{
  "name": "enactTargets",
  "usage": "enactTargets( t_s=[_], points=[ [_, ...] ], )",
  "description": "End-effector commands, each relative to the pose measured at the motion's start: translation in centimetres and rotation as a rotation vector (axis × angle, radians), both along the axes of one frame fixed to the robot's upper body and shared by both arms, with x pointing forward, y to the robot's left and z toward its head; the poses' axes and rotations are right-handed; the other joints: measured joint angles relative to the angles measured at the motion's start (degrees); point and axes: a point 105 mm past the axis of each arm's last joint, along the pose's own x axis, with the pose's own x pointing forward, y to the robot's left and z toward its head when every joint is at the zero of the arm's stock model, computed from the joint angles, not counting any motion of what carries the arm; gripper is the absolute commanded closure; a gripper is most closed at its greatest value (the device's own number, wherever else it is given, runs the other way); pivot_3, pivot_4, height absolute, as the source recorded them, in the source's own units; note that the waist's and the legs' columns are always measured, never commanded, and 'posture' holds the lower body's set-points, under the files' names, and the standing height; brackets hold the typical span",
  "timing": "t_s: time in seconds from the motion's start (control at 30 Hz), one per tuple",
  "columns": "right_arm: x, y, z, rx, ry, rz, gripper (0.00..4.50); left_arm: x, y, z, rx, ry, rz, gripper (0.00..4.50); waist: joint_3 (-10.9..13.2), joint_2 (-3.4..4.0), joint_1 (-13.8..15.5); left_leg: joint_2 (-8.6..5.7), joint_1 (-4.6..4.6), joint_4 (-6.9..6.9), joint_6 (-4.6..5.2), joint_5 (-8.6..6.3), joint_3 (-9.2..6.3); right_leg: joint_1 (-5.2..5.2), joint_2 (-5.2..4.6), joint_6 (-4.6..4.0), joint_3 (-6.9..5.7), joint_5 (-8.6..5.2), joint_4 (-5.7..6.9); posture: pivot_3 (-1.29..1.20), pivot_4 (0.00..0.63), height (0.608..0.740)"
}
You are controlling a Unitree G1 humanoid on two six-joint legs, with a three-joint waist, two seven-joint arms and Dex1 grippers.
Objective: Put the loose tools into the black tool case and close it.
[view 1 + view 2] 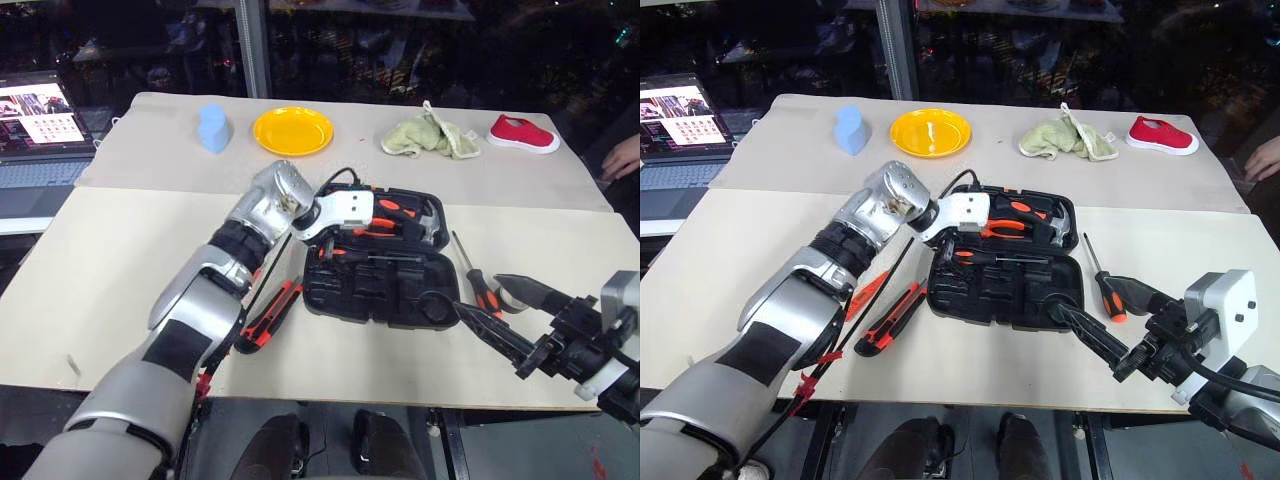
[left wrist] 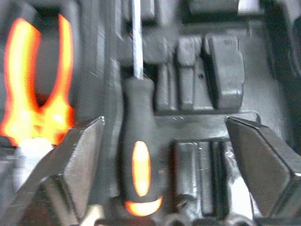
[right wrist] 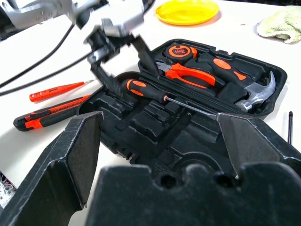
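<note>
Open tool case (image 1: pixel 370 290) mid-table; left gripper (image 3: pixel 124 59) fingers apart over screwdriver (image 3: pixel 141 89) lying in its slot. Right gripper (image 1: pixel 500 310) wide open, empty. Knife (image 1: pixel 270 315), second screwdriver (image 1: pixel 478 280) on table.

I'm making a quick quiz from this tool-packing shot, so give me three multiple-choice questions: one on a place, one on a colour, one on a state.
1. Where is the utility knife?
A. on the table left of the tool case
B. in the case
C. on the plate

2. What colour is the plate?
A. red
B. yellow
C. blue

3. How is the case?
A. latched
B. half shut
C. open

Key: 1 A, it lies on the table beside the case; 2 B, plainly yellow; 3 C, the hammer and pliers show in its lid half.
</note>
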Motion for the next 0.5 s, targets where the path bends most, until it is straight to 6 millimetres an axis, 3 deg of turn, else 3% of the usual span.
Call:
enactTargets(
  t_s=[0.03, 0.17, 0.2, 0.5],
  points=[
    [0.0, 0.2, 0.8, -0.010, -0.045, 0.011, 0.00, 0.3, -1.1, 0.6, -0.016, -0.074, -0.027, 2.88, 0.00, 0.00, 0.01, 0.00, 0.00, 0.00, 0.00, 0.00, 0.00, 0.00, 0.00, 0.00, 0.00, 0.00, 0.00, 0.00, 0.150, 0.740],
    [0.0, 0.1, 0.6, -0.015, -0.042, 0.012, 0.00, 0.9, -1.1, -0.2, 0.000, -0.098, -0.006, 4.34, 0.00, 0.00, -0.02, 0.00, 0.00, 0.00, -0.01, 0.00, 0.01, 0.00, 0.00, 0.00, 0.01, 0.00, 0.01, 0.00, 0.150, 0.740],
    [0.0, 0.1, 0.6, -0.015, -0.042, 0.012, 0.00, 1.0, -1.1, -0.4, 0.002, -0.097, -0.002, 4.45, 0.00, 0.00, -0.02, 0.00, 0.00, 0.00, 0.00, 0.00, 0.02, 0.00, 0.00, 0.00, 0.01, 0.00, 0.01, 0.00, 0.150, 0.740],
    [-0.1, 0.3, 0.4, -0.007, -0.037, 0.010, 0.00, 1.5, -1.1, -1.1, 0.017, -0.101, 0.025, 4.45, 0.00, 0.00, 0.00, 0.00, -0.01, 0.00, 0.03, -0.01, 0.04, 0.00, 0.01, 0.01, 0.00, 0.01, 0.01, 0.00, 0.150, 0.740]
  ],
)
